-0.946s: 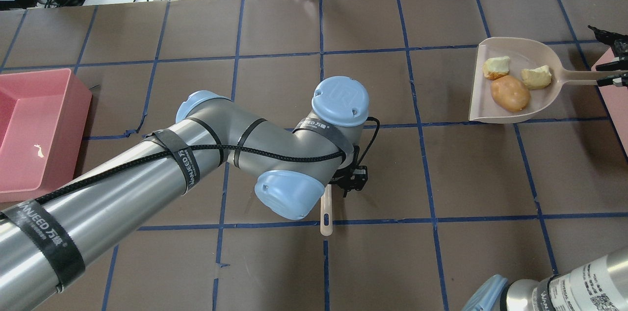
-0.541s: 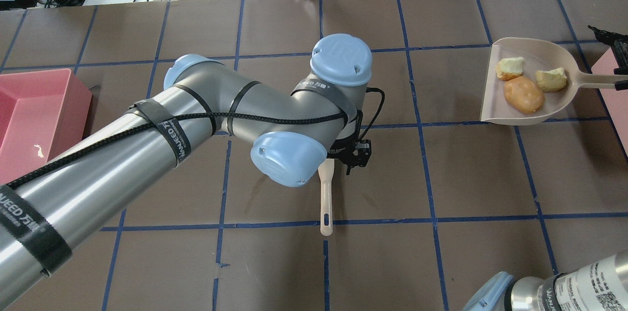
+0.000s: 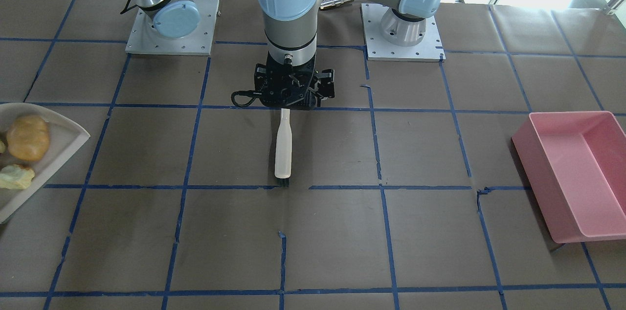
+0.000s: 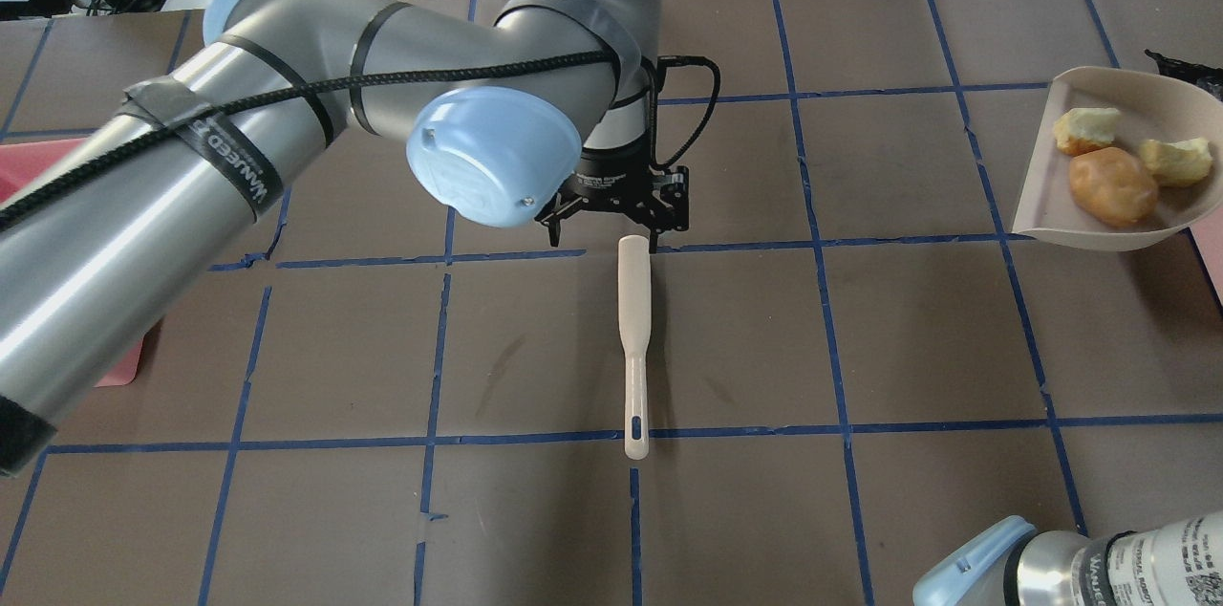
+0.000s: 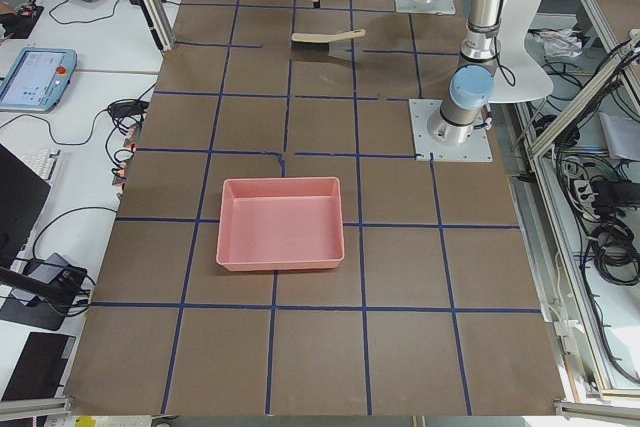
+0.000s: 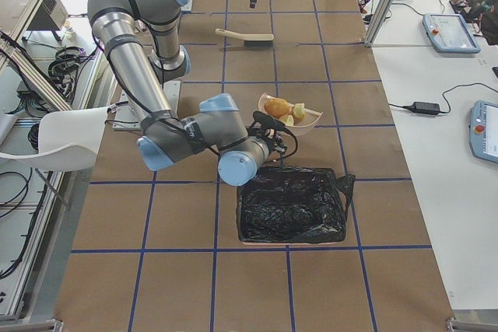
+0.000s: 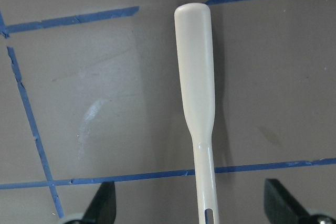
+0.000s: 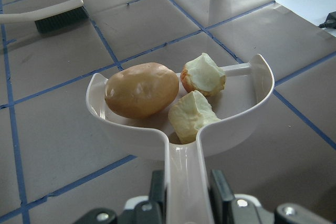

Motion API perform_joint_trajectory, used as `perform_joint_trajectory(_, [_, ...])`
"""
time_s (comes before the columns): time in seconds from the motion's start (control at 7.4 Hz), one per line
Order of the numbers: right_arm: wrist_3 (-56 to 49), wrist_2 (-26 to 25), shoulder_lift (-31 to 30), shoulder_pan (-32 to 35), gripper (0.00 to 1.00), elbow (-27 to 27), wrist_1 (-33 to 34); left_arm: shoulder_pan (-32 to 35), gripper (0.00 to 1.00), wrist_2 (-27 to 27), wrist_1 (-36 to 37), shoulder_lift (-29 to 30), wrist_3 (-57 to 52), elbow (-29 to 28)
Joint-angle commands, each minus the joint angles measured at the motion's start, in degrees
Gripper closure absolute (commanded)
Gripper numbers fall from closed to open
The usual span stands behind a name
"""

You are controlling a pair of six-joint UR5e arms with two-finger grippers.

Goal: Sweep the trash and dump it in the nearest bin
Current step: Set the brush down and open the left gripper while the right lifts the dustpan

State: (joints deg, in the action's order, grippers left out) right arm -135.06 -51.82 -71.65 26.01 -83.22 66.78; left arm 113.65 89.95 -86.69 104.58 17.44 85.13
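Note:
The trash lies in a beige dustpan (image 4: pixel 1041 157): an orange-tan potato-shaped piece (image 4: pixel 1111 186) and two pale yellow-green chunks (image 4: pixel 1087 129) (image 4: pixel 1176 161). My right gripper (image 8: pixel 184 182) is shut on the dustpan's handle and holds the pan (image 6: pixel 299 114) in the air beside a black-lined bin (image 6: pixel 292 204). The potato piece (image 8: pixel 140 90) and the chunks (image 8: pixel 205 74) also show in the right wrist view. A cream brush (image 4: pixel 635 348) lies flat on the table. My left gripper (image 4: pixel 604 231) is open and empty, raised above the brush (image 7: pixel 197 77).
A pink bin (image 3: pixel 572 173) stands on the table on my left side, far from the dustpan. The brown table cover (image 4: pixel 860 329) carries a grid of blue tape. Cables and devices lie beyond the table's far edge.
My left gripper has lifted off the brush and moved away from me; the brush stays on the table. The right gripper has carried the dustpan with the trash further right.

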Motion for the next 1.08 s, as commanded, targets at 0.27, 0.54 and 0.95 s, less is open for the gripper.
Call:
perform_joint_trajectory(0.27, [-11.25, -0.73, -3.85, -14.73, 1.00, 0.07, -12.18, -16.76, 0.00, -0.30, -1.90, -4.12, -19.33, -3.04])
perform_joint_trajectory(0.54, [-13.11, -1.18, -3.76, -20.19, 1.00, -0.02, -13.95, -18.20, 0.00, 0.40, -5.24, -7.45, -20.52, -1.98])
perform_joint_trajectory(0.95, [-17.77, -2.23, -3.24, -28.62, 1.00, 0.07, -17.45, -18.20, 0.00, 5.58, -10.43, -8.87, -23.84, -2.60])
